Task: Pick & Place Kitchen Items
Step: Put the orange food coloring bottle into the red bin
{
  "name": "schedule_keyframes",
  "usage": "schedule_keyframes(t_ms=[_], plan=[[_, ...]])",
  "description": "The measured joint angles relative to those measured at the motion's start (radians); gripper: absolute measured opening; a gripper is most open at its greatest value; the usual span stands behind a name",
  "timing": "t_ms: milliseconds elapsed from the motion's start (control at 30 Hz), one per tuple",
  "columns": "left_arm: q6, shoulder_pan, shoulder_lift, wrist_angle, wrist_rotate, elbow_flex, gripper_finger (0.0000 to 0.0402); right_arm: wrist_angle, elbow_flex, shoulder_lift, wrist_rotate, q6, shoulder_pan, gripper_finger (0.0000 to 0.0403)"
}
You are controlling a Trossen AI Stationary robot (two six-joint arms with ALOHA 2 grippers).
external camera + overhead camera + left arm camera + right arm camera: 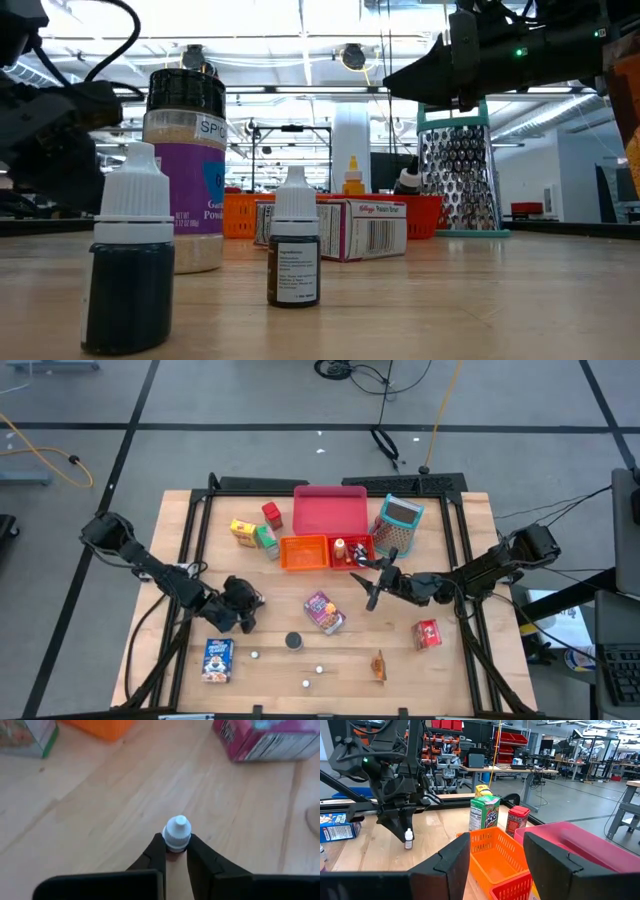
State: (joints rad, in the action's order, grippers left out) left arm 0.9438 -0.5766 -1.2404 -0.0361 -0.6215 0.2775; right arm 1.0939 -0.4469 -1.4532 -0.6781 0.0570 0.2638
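Left gripper [176, 851] pinched narrow on a tiny bottle [177, 834], fingers [156, 855] clamping just under its white cap; bottle upright, long axis vertical, cap up, base on the wooden table [460, 670], as the right wrist view also shows [408, 839]; left arm reaches in from the table's left edge, angled low toward the middle-left, gripper [243, 610] tipped down over the bottle; blue box [218, 659] lies flat just beside it near the front-left, long axis front to back; yellow box [243, 533] and green box [266, 540] sit at the back left, red spice jar [271, 513] behind them; black round can [293, 641] upright near the front centre, small white-capped items near it too small to tell apart; purple packet [325, 612] lies flat mid-table, tilted diagonally; orange bin [304, 553] and red bin [352, 550] side by side at the back centre, pink-red tray [329, 510] behind them; right gripper [380, 582] partly open, holding nothing, hovering just in front of the red bin; right arm stretches in from the right edge, roughly level, fingers pointing left toward the bins; grater [398, 522] upright right of the tray; red packet [428, 633] flat at the right front; small brown bottle [378, 666] lying down near the front, long axis front to back.
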Motion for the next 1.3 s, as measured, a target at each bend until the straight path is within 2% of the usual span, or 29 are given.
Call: schedule_keyframes(t_ms=[233, 467, 667, 900, 1067, 1300], plan=[[-0.060, 0.002, 0.000, -0.080, -0.011, 0.000, 0.0047, -0.009, 0.000, 0.000, -0.001, 0.000, 0.000, 0.0173], [-0.164, 0.048, 0.000, -0.145, -0.002, 0.036, 0.0035, -0.011, 0.000, 0.000, -0.001, 0.000, 0.000, 0.0171], [-0.315, 0.142, 0.000, -0.117, 0.089, 0.136, 0.0043, -0.016, 0.000, 0.000, 0.003, -0.015, 0.000, 0.0171], [-0.556, 0.264, 0.000, -0.062, 0.196, 0.302, 0.0047, -0.024, 0.000, 0.000, 0.154, -0.062, -0.009, 0.0171], [-0.683, 0.340, 0.000, -0.042, 0.287, 0.412, 0.0049, -0.027, 0.000, 0.000, 0.162, -0.064, -0.010, 0.0171], [-0.783, 0.408, -0.003, -0.034, 0.363, 0.484, 0.0050, -0.066, -0.057, 0.000, 0.257, -0.065, -0.021, 0.0171]])
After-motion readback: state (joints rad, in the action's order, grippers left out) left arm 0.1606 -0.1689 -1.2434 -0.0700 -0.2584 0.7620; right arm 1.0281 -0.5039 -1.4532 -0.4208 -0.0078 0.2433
